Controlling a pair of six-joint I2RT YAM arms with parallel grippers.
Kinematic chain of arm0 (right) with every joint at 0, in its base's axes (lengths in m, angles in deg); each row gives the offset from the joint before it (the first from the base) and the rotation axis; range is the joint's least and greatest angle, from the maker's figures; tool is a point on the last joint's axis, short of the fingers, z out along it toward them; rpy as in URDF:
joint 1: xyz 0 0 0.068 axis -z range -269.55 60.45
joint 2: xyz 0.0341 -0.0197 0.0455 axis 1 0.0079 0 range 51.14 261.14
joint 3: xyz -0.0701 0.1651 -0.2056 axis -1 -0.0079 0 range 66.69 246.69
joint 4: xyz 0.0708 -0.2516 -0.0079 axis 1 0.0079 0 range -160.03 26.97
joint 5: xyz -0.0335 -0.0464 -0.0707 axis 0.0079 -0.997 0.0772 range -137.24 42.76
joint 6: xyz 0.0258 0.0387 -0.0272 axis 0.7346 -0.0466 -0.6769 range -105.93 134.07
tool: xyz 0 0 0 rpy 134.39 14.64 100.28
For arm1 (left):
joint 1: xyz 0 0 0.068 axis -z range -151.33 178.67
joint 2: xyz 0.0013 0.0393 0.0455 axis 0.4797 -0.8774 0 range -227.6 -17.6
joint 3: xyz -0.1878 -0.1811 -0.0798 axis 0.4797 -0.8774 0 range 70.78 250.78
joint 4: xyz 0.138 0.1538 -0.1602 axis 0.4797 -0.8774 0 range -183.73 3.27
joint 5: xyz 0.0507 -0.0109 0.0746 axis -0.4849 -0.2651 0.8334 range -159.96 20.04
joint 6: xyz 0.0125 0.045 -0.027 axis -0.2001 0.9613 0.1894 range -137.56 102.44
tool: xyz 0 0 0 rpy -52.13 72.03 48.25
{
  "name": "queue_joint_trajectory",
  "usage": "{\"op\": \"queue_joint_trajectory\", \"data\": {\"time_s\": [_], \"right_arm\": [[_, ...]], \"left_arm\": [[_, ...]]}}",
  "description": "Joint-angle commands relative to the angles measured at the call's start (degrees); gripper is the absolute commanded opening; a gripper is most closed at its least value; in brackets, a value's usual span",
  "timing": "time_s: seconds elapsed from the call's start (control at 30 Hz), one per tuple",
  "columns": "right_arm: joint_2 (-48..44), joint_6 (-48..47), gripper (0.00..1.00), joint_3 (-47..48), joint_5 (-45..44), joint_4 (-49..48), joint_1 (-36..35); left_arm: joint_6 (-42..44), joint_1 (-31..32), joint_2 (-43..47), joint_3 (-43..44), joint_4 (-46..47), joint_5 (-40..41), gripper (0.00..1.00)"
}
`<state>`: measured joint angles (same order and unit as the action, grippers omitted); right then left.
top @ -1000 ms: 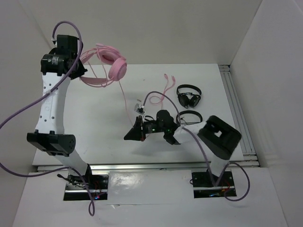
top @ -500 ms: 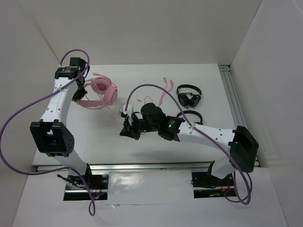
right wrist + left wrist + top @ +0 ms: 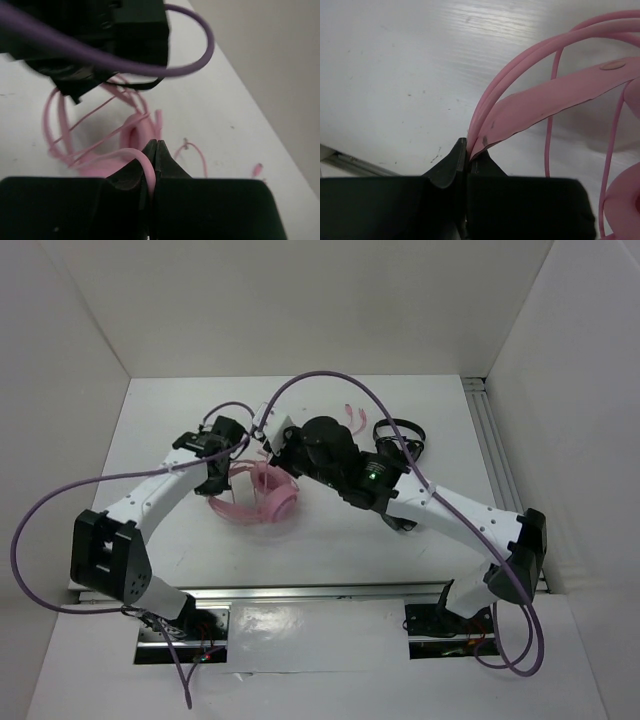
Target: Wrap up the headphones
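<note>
Headphones [image 3: 262,502]: pink, cord too. Table [image 3: 170,430]: white, faint dark specks. Left gripper [image 3: 468,150], right gripper [image 3: 154,150]: black. Arms [image 3: 150,490]: white, black joints. Cables [image 3: 211,42]: purple. Small headphones [image 3: 410,427]: black.

You see, top view: black headphones [image 3: 410,440] at 1 o'clock on white table [image 3: 330,550], partly hidden. Slotted metal rail [image 3: 497,470] along table's 3 o'clock edge. White walls [image 3: 300,300] around.
</note>
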<state>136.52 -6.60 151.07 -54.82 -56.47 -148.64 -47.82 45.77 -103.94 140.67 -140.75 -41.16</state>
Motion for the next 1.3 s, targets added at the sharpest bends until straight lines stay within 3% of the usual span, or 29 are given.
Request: {"op": "queue_joint_trajectory", "data": {"time_s": [0.0,0.17,0.3,0.43,0.57,0.73,0.9,1.0,1.1,1.2,1.27], "right_arm": [[-0.48,-7.01,0.0,0.19,-12.87,-7.11,1.51],[-1.01,-7.82,0.0,-5.53,-14.49,-15.48,6.17],[0.39,-6.67,0.03,-3.79,-9.58,-15.41,9.78],[3.55,-4.3,0.04,0.51,2.08,-11.56,13.38],[4.79,-0.97,0.04,-0.09,13.06,-12.15,16.72],[5.31,8.08,0.09,-4.39,29.35,-15.84,21.81],[8.38,21.15,0.22,-12.2,48.12,-29.42,23.32],[15.58,30.29,0.31,-11.18,54.83,-38.76,21.57],[23.76,37.78,0.45,-9.58,57.06,-50.27,19.81],[32.02,48.85,0.49,-6.53,58.37,-63.34,19.1],[37.1,54.4,0.49,-4.5,58.37,-66.81,17.88]], "left_arm": [[1.87,5.39,8.28,-3.61,4.79,2.58,0.0],[5.56,11.89,20.05,-6.34,7.53,-3.47,0.0],[7.58,16.99,26.47,-6.52,6.3,-8.13,0.0],[9.34,21.65,28.77,-2.75,2.35,-15.24,0.0],[12.06,21.66,30.18,2.96,-0.64,-22.72,0.0],[10.32,21.66,28.87,17.51,-6.26,-20.72,0.0],[7.23,21.66,27.37,29.76,-9.78,-18.6,0.0],[7.23,21.66,26.49,32.68,-8.4,-20.89,0.0],[5.4,21.66,24.82,35.31,-7.77,-20.36,0.0],[3.46,21.66,22.64,39.35,-6.1,-19.58,0.0],[1.53,21.66,21.67,44.25,-6.1,-17.12,0.0]]}}
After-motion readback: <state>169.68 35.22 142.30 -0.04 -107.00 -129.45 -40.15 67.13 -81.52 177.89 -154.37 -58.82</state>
